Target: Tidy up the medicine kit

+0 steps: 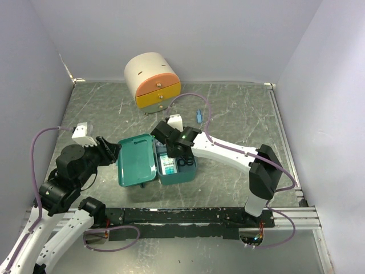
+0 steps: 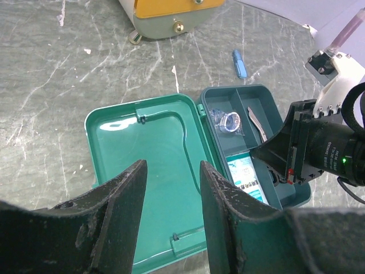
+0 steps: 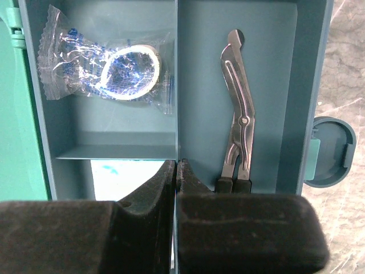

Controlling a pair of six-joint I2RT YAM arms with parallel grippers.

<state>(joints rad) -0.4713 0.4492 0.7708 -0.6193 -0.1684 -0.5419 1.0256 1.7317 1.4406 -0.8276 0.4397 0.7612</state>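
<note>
while the kit [image 1: 137,161] lies open at the centre of the tabletop [image 1: 239,108], lid flat to the left and base to the right, the packing step looks to be in hand. the right end effector [image 3: 175,166] sits low over the base with its fingers pressed together and nothing visible between them, just beside the handles of the shears [image 3: 236,114] in the right compartment. a wrapped tape roll [image 3: 128,71] fills the upper left compartment, and a white packet [image 2: 245,177] shows in the one below. the left end effector [image 2: 173,168] hovers over the lid, spread apart and empty. a small blue item [image 1: 198,116] lies out on the tabletop in the upper middle of the frame, near the cabinet [image 1: 153,80]. if it belongs inside, the next move calls for the right arm to lift clear of the base walls, part its fingers and reach up-frame to it. otherwise the lid wants swinging over, and the left side is placed for that.
</note>
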